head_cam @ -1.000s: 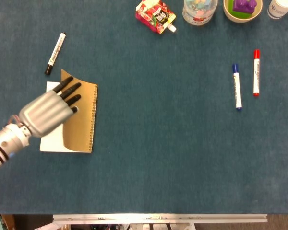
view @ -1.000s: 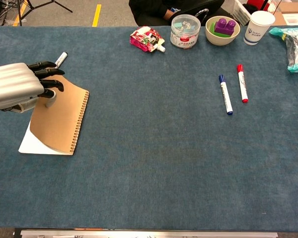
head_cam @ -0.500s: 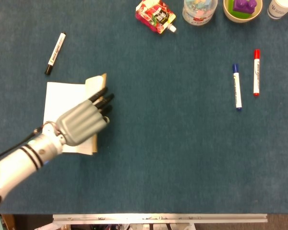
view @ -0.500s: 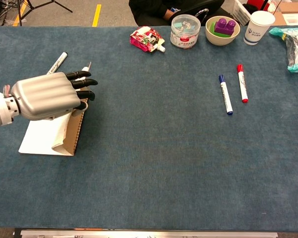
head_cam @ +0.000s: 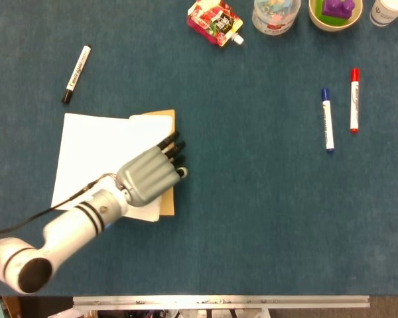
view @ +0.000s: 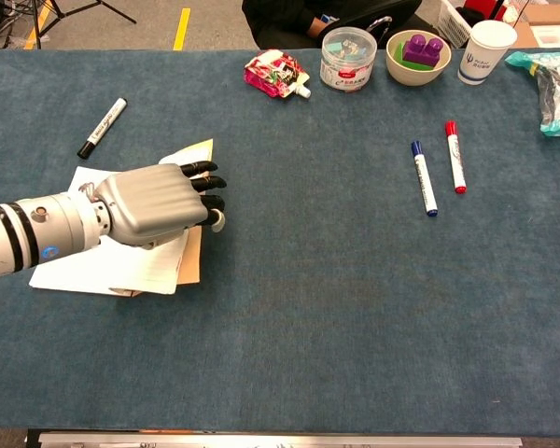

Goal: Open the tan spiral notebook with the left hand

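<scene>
The tan spiral notebook lies open at the left of the table, its white page (head_cam: 93, 152) (view: 84, 266) facing up. Its tan cover (head_cam: 166, 120) (view: 192, 257) is turned over to the right and shows past the page's right edge. My left hand (head_cam: 149, 179) (view: 154, 203) lies palm down over the turned cover and the spiral edge, dark fingers stretched out to the right, gripping nothing. A white page hides most of the cover. Neither view shows my right hand.
A black marker (head_cam: 76, 73) (view: 103, 127) lies above-left of the notebook. Blue (head_cam: 327, 120) and red (head_cam: 353, 100) markers lie at the right. Along the far edge stand a snack pouch (head_cam: 214, 21), a clear tub (head_cam: 275, 14), a bowl (view: 397, 67) with a purple block, and a paper cup (view: 486, 51).
My left hand swept the tan cover from upright over to the right, down onto the table. The white page is now uncovered, and the hand has moved right and lower.
</scene>
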